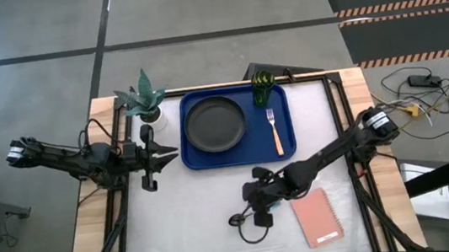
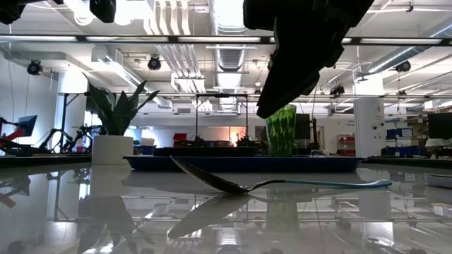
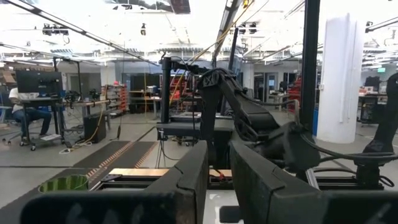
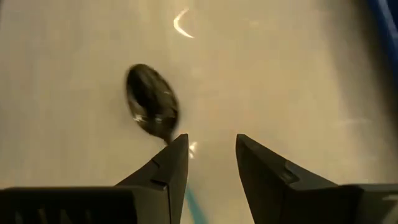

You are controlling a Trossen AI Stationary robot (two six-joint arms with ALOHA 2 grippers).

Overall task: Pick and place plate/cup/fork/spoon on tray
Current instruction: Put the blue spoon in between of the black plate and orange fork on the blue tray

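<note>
The deep blue tray point(image 1: 241, 160) lies at the table's far middle. On it are the black plate point(image 1: 215, 123), the green cup point(image 1: 263, 88) and the orange-handled fork point(image 1: 275, 133). The spoon point(image 1: 237, 219) lies on the bare table near the front, its dark bowl point(image 4: 152, 102) tilted up and its light blue handle point(image 2: 332, 183) flat. My right gripper point(image 4: 211, 152) hangs open above the spoon's neck and points down. The low view shows it point(image 2: 282, 85) clear of the spoon. My left gripper point(image 1: 170, 155) waits left of the tray, open by a narrow gap.
A white pot with a green plant point(image 1: 148, 109) stands at the tray's far left corner. A pink notebook point(image 1: 317, 217) lies near the front, right of the spoon. The bare table stretches between the tray and the front edge.
</note>
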